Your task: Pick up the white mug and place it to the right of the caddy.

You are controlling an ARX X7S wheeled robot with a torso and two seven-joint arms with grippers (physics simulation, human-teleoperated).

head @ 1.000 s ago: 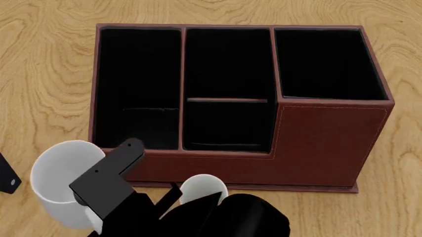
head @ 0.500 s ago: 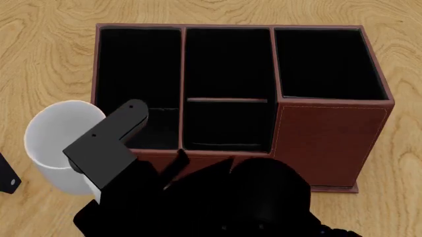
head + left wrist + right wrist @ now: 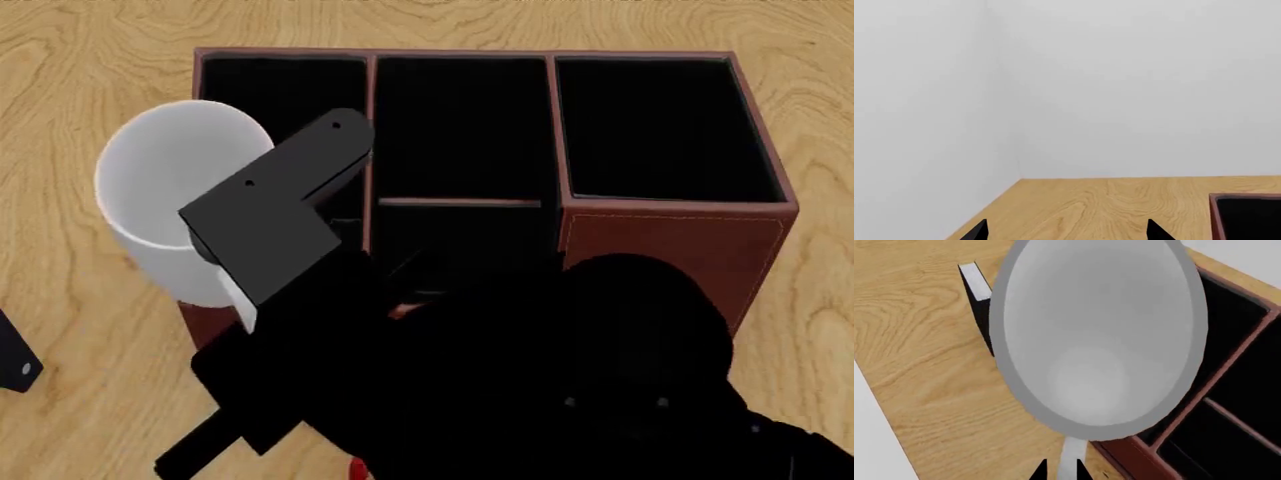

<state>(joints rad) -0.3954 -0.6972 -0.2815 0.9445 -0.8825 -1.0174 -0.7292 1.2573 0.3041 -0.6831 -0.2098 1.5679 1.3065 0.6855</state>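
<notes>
The white mug (image 3: 171,172) hangs upright in the air, overlapping the left compartment of the caddy (image 3: 667,270) in the head view. My right gripper (image 3: 1061,471) is shut on the mug's handle; the black fingertips pinch the white strip below the mug's (image 3: 1101,340) open mouth. The brown caddy (image 3: 1134,460) lies beneath and beside the mug there. The right arm hides the caddy's front left. My left gripper (image 3: 1067,235) is open over bare wood, nothing between its fingertips (image 3: 1157,232), with a caddy corner (image 3: 1217,215) at the side.
A small black rectangular box (image 3: 981,295) lies on the wooden table (image 3: 80,90) behind the mug in the right wrist view. A black part (image 3: 14,360) shows at the head view's left edge. Bare wood lies right of the caddy (image 3: 821,250).
The mug has risen from the table beside the caddy's front left corner and moved up over its left compartment. The right arm has come further into the head view.
</notes>
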